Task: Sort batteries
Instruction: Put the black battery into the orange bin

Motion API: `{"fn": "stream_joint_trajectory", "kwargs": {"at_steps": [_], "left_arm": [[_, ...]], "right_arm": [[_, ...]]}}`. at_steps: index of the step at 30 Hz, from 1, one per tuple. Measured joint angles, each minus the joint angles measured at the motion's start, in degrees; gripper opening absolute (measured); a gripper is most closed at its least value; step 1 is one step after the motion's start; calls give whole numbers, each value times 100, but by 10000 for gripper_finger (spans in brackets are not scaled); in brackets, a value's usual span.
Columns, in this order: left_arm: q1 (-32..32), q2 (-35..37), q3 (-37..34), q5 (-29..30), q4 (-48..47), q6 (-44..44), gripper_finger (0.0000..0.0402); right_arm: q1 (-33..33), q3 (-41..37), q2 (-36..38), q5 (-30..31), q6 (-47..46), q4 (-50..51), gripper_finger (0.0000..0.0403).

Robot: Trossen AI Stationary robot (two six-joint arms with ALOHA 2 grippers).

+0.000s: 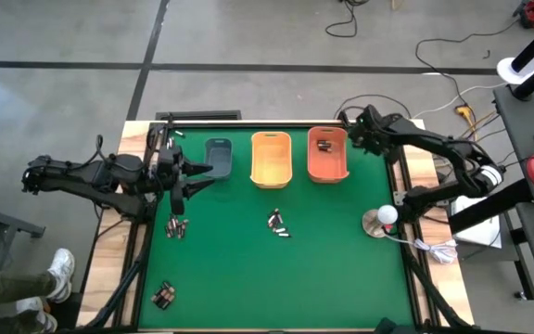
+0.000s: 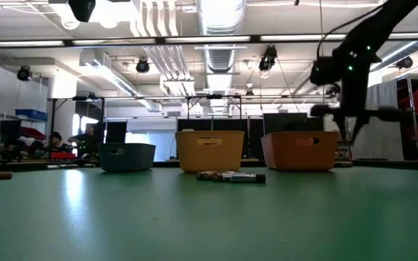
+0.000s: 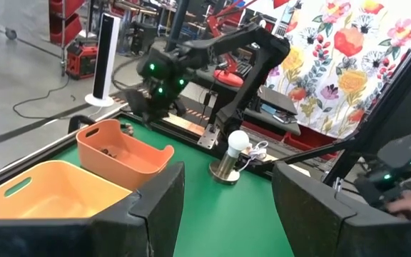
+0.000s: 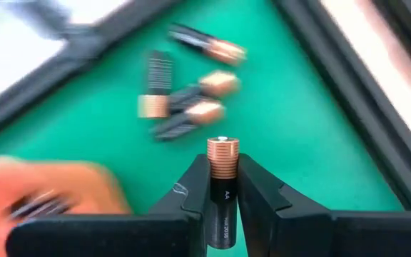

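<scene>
Overhead, we read the green desk point(image 1: 341, 269) from left to right. Left end effector point(image 1: 204, 179): it hovers beside the grey-blue bin point(image 1: 219, 158), above a small cluster of batteries point(image 1: 176, 227), and its fingers point(image 3: 155, 207) stand wide apart with nothing between them. A second cluster point(image 1: 163, 295) lies near the front-left corner, and a third point(image 1: 278, 225) lies mid-desk, in front of the yellow-orange bin point(image 1: 271, 159). The orange bin point(image 1: 327, 154) holds a few dark cells. Right end effector point(image 1: 352, 130): it is at the far right corner just beside the orange bin, and we see its fingers point(image 4: 259, 193) closed narrowly on one battery point(image 4: 222, 185), copper end forward, with four loose cells point(image 4: 188, 100) on the green surface beyond it. A lamp point(image 1: 385, 221) stands near the desk's right edge.
</scene>
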State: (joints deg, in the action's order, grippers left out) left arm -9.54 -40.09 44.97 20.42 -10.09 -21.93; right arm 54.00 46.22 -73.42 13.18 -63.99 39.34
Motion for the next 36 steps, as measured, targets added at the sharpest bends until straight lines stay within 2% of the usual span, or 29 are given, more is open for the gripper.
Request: {"fn": "stream_joint_trajectory", "kwargs": {"at_steps": [3,6,9,13,18,24,30,36], "left_arm": [[0,2,0,1,2,4,191],[0,6,0,1,10,6,191],[0,8,0,1,13,-17,191],[0,9,0,1,20,-126,191],[0,2,0,3,76,-284,191],[0,2,0,7,107,-616,191],[0,-26,0,9,107,-925,191],[0,-139,0,53,108,-967,191]], "right_arm": [[-173,422,8,24,922,116,41],[-363,824,-88,4,2413,157,42],[-449,1255,-258,-482,4361,328,40],[-652,1837,-584,-1454,6783,667,40],[-903,2423,-1332,-1590,8728,1206,40],[-927,2919,-2439,-2368,9720,1503,42],[-922,3218,-3121,-2360,10026,1464,42],[-955,3195,-3371,-2189,10422,1358,41]]}}
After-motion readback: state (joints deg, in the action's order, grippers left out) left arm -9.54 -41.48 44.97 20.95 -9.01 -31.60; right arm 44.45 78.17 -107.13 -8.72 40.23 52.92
